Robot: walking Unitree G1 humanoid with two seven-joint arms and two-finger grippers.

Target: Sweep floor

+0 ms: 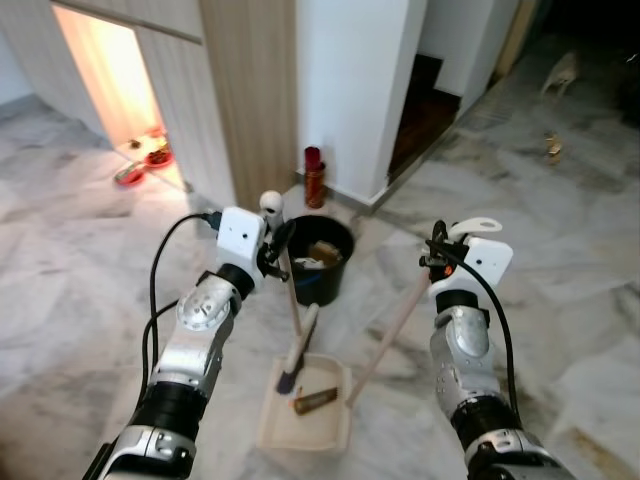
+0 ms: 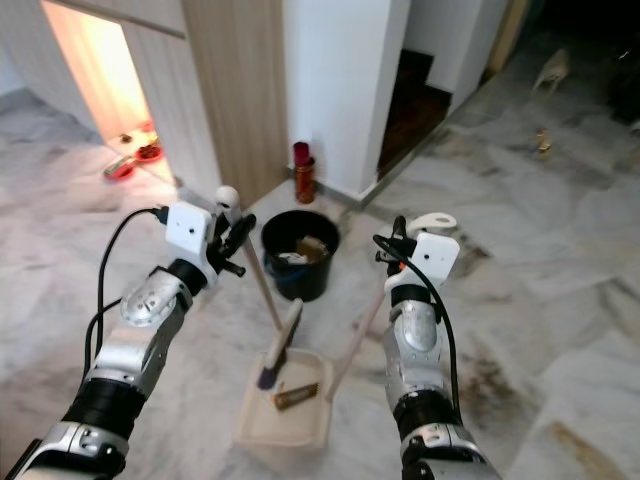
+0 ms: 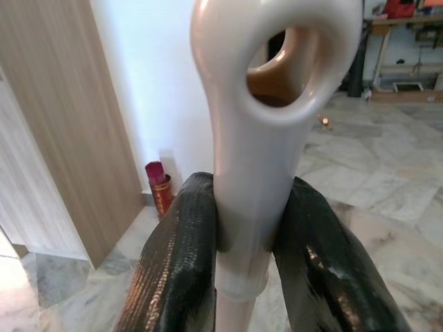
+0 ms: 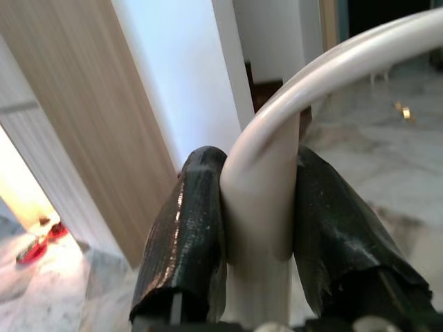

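The stuff inside the black bucket [image 1: 320, 262] is too small to tell. The brown thing [image 1: 314, 401] in the dustpan [image 1: 305, 410] is too small to name. The robot's arms are cut off by the bottom edge. Far back, a pale shape [image 1: 562, 72] on the dark floor is too blurry to tell. The red bowls [image 1: 145, 165] in the bright doorway are tiny and washed out.

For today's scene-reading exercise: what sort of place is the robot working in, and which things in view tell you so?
Probably a home's hallway or living area: polished marble floor, wood-panelled wall with a lit doorway, a dark stairway opening, and a black bucket beside the dustpan.
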